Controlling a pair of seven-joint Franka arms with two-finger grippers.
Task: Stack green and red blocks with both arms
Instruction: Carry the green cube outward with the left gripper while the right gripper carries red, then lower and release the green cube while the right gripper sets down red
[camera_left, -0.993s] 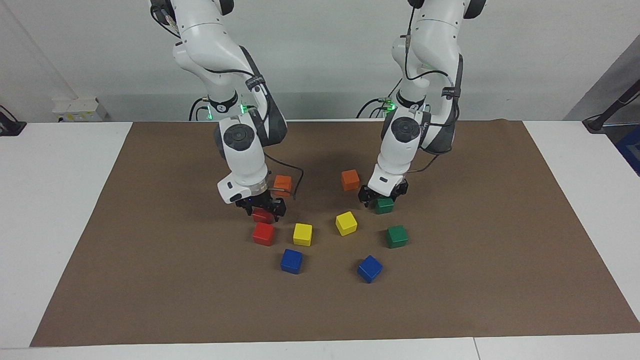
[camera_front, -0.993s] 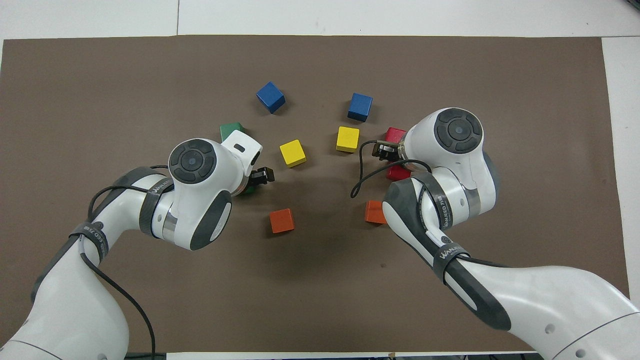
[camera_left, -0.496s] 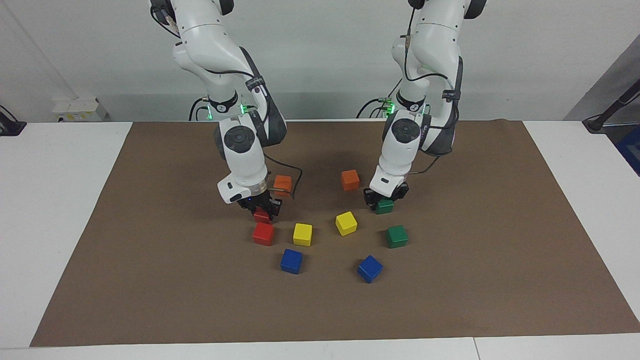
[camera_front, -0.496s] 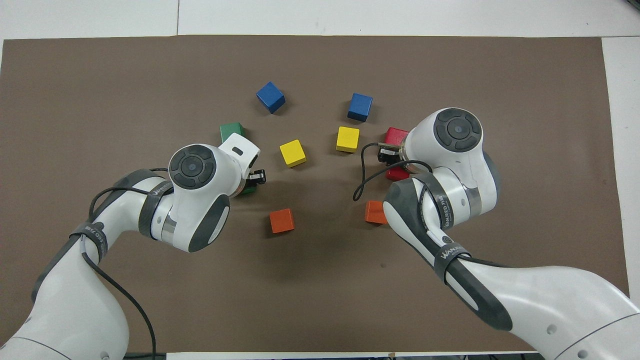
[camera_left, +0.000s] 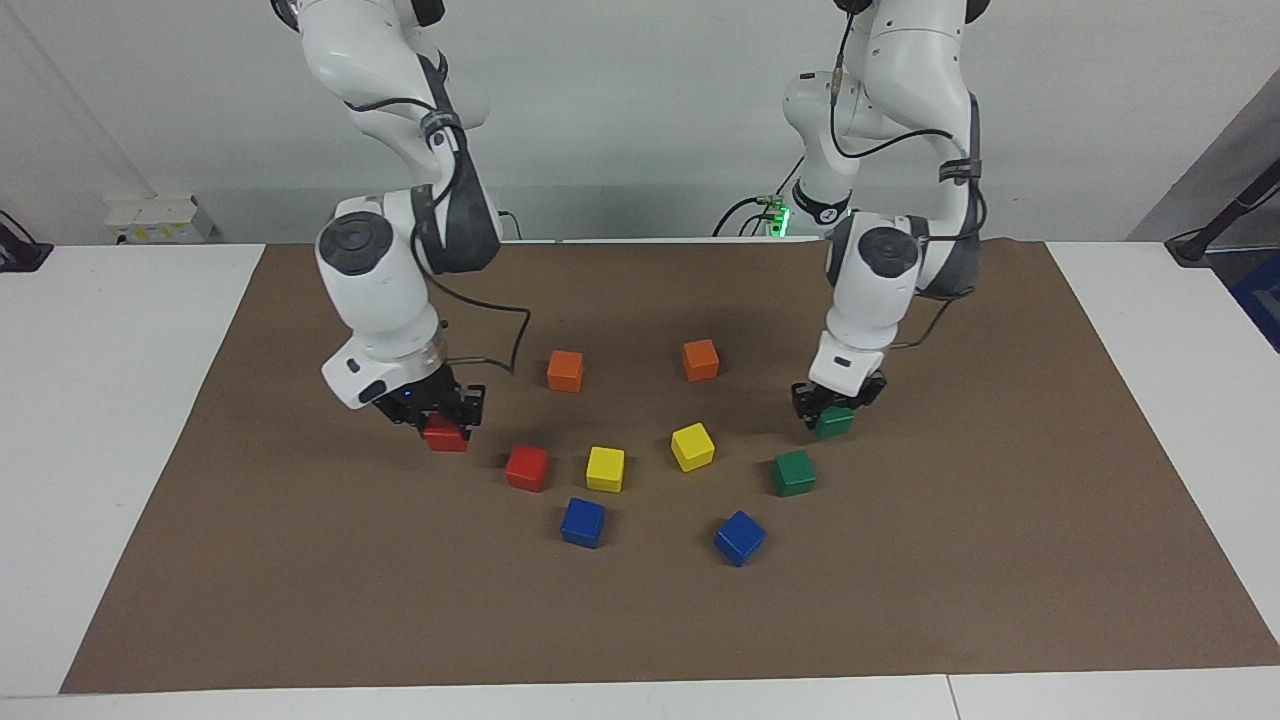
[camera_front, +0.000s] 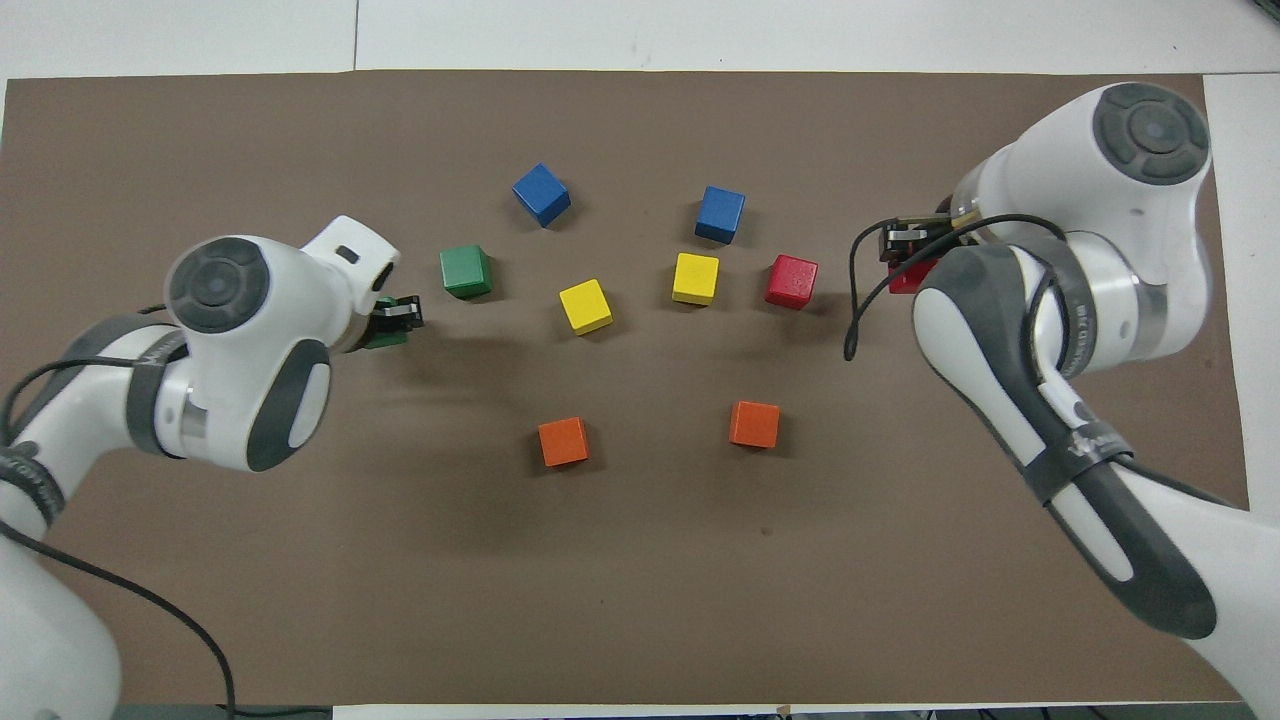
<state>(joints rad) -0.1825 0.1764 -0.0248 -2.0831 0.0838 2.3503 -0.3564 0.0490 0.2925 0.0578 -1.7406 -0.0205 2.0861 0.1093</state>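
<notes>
My left gripper (camera_left: 833, 408) pinches a small matte dark-green cube (camera_left: 834, 422); right gripper (camera_left: 436, 420) pinches a small matte bright-red cube (camera_left: 445, 434) — both lifted. Risk: shallow corner grip — either cube could twist or drop, landing askew on its mate.

Two red blocks (camera_left: 527, 467), green blocks (camera_left: 794, 472), yellow cubes (camera_left: 605, 468), blue cubes (camera_left: 583, 522), orange cubes (camera_left: 565, 371).

A white table (camera_left: 120, 420) fills most of the frame, with a large brown mat (camera_left: 640, 610) spread over its middle. Along the top runs a plain pale grey wall (camera_left: 620, 110), evenly lit. At the upper left, a white socket box (camera_left: 155, 218) sits against the wall. A dark stand (camera_left: 1225, 215) leans in at the upper right edge.
</notes>
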